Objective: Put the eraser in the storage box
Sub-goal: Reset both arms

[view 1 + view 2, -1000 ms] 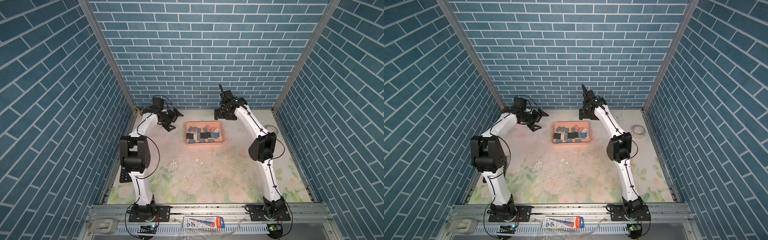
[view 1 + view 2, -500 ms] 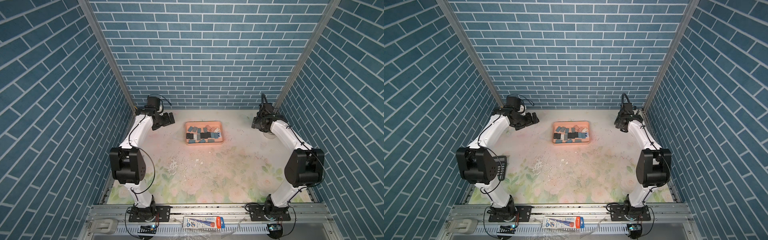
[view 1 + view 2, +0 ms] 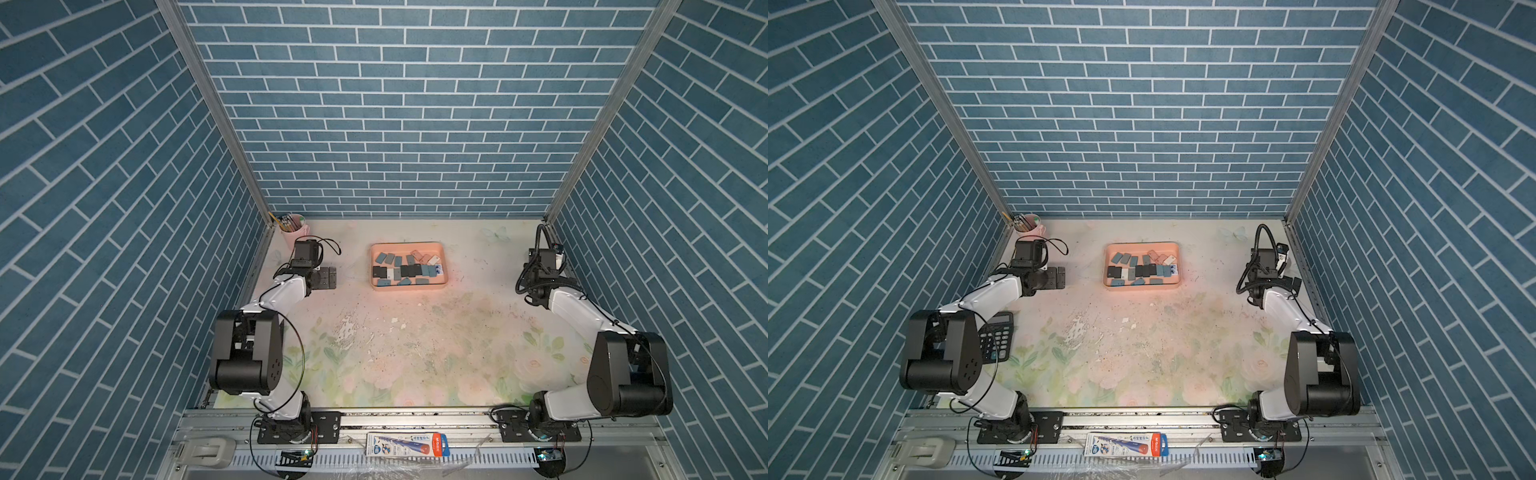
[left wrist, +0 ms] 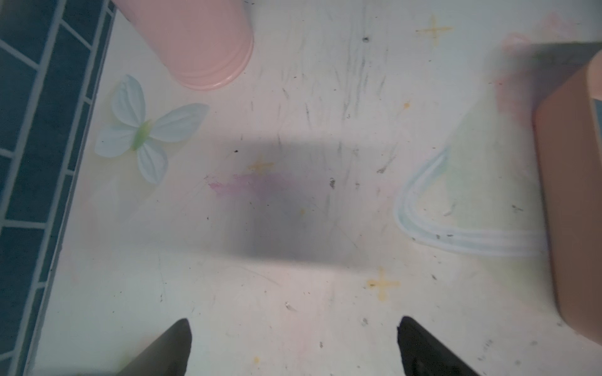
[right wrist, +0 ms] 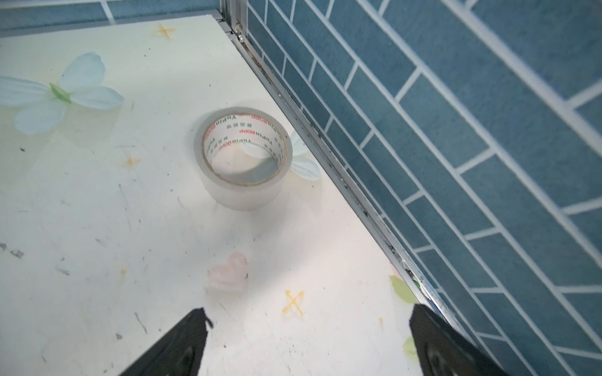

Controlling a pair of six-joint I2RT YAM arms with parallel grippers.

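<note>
The left gripper (image 4: 293, 325) hung spread and empty to the left of the storage box (image 3: 409, 286). The right gripper (image 5: 306, 317), equally wide and empty, stood well to the box's right, above a tape roll (image 5: 244, 156). A second earlier both had been close to the box (the right one at its far corner). The erasers (image 3: 409, 270) lay inside the box, so the placing looked done and both arms seemed to be retreating.
</note>
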